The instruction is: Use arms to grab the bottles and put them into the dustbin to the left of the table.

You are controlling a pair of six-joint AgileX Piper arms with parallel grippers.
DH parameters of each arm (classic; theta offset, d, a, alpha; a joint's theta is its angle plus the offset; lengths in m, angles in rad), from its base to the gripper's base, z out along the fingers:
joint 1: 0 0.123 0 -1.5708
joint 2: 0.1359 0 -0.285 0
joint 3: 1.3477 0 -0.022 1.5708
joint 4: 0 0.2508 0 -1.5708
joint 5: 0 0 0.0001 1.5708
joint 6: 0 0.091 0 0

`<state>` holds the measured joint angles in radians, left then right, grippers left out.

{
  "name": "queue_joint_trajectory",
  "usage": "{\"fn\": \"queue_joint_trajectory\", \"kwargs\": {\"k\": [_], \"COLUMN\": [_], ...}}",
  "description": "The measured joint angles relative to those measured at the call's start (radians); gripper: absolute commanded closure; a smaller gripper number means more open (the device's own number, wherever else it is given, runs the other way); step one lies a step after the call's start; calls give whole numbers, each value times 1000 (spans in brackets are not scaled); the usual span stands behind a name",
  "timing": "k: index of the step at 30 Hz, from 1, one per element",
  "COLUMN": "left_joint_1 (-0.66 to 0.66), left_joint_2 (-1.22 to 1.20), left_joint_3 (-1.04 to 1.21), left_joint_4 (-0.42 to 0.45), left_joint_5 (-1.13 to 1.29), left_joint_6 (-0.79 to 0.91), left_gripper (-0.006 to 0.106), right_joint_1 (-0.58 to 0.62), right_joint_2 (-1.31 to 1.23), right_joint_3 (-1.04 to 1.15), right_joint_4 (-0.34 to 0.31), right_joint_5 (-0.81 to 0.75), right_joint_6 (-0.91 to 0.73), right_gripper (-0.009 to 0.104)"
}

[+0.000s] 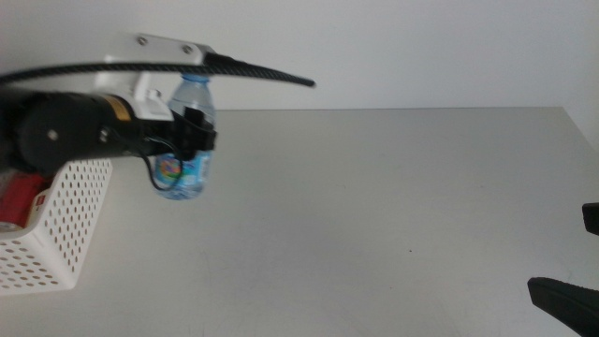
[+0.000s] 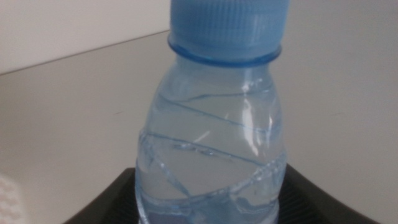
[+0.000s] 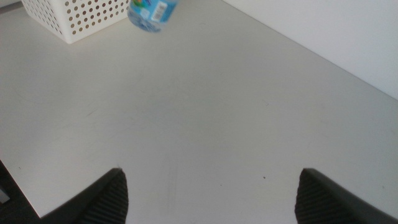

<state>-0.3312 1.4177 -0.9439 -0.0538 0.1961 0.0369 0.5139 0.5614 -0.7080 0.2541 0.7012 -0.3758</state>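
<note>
My left gripper (image 1: 192,140) comes in from the left and is shut on the small clear water bottle (image 1: 190,164), around the middle of its body. The bottle hangs upright just to the right of the dustbin (image 1: 65,225), apparently a little off the table (image 1: 374,206). In the left wrist view the bottle (image 2: 211,124) fills the picture between the dark jaws of that gripper (image 2: 211,208). A red can (image 1: 19,198) lies inside the white perforated dustbin. My right gripper (image 3: 217,199) waits open and holding nothing at the table's near right edge.
The right wrist view shows the dustbin's corner (image 3: 74,15) and the bottle (image 3: 151,12) far across the light-grey tabletop (image 3: 205,112). A white wall runs behind the table's far edge.
</note>
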Motion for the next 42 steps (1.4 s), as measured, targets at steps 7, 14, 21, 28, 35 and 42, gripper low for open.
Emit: {"fn": "queue_joint_trajectory", "kwargs": {"k": [7,14,21,28,35,42], "left_joint_1": [264,481,628,651,651,651], "left_joint_2": [-26,30,136,289,369,369], "left_joint_3": [-301,-491,-506,-506,-507,-516], "left_joint_4": [11,8,-38,-66,-83,-112], "left_joint_5": [541,770,831,797,777,775], "left_joint_6": [200,267,275,279,302,330], "left_gripper": [102,102,102,93,46,7], "right_joint_1": [0,0,0,0,0,0], "right_joint_2": [0,0,0,0,0,0], "right_joint_3": [0,0,0,0,0,0], "right_joint_4": [0,0,0,0,0,0], "right_joint_5": [0,0,0,0,0,0], "right_joint_6": [0,0,0,0,0,0], "right_gripper": [25,25,25,25,25,25]}}
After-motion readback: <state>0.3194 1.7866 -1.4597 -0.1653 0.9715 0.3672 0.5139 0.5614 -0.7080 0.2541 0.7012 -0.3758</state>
